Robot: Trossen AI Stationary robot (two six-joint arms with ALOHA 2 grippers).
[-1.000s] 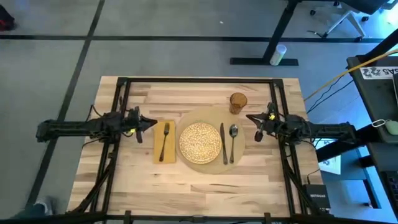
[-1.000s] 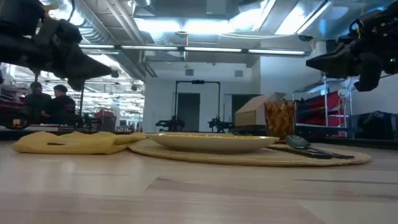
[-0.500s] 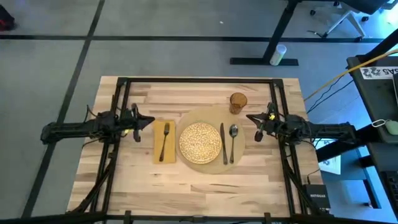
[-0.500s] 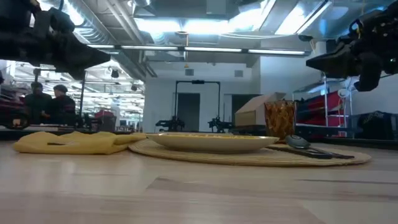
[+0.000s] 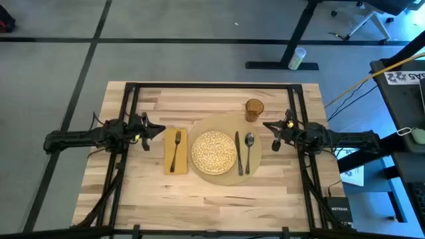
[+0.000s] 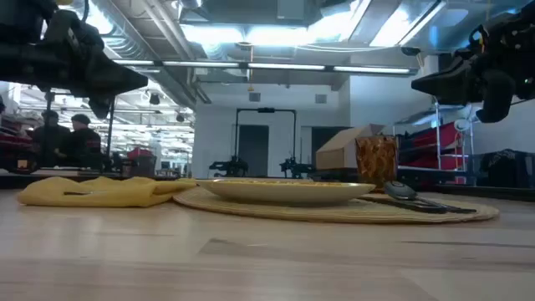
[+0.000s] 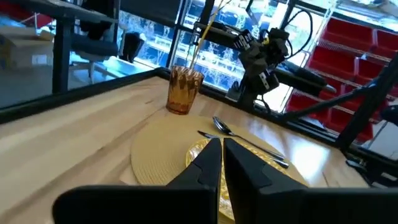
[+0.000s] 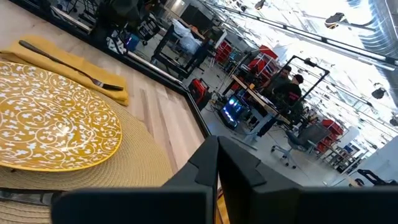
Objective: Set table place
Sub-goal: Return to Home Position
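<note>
Two slim matte-black arms [image 5: 73,140] w/ loose black cables [image 5: 98,121], tapered dark fingers [image 7: 205,165] (tiny yellow light [image 5: 290,124] nr each wrist)

The bench [image 5: 199,199] was a rectangle of joined light-wood planks edged in thin black metal. On it the mat [image 5: 214,122], round, tan, woven and thin, lay flat near the middle.

Through the right wrist camera I saw the right gripper [image 8: 216,146] with its two dark fingers pressed together. Beyond them the yellow patterned plate [image 8: 53,121] sat on the tan place mat [image 8: 146,163], on the light-wood table [image 8: 163,102]. A fork [image 8: 62,61] lay along the yellow napkin [image 8: 115,92] just beside the plate. Farther off, what looked like two people [image 8: 287,87] sat at a desk.
</note>
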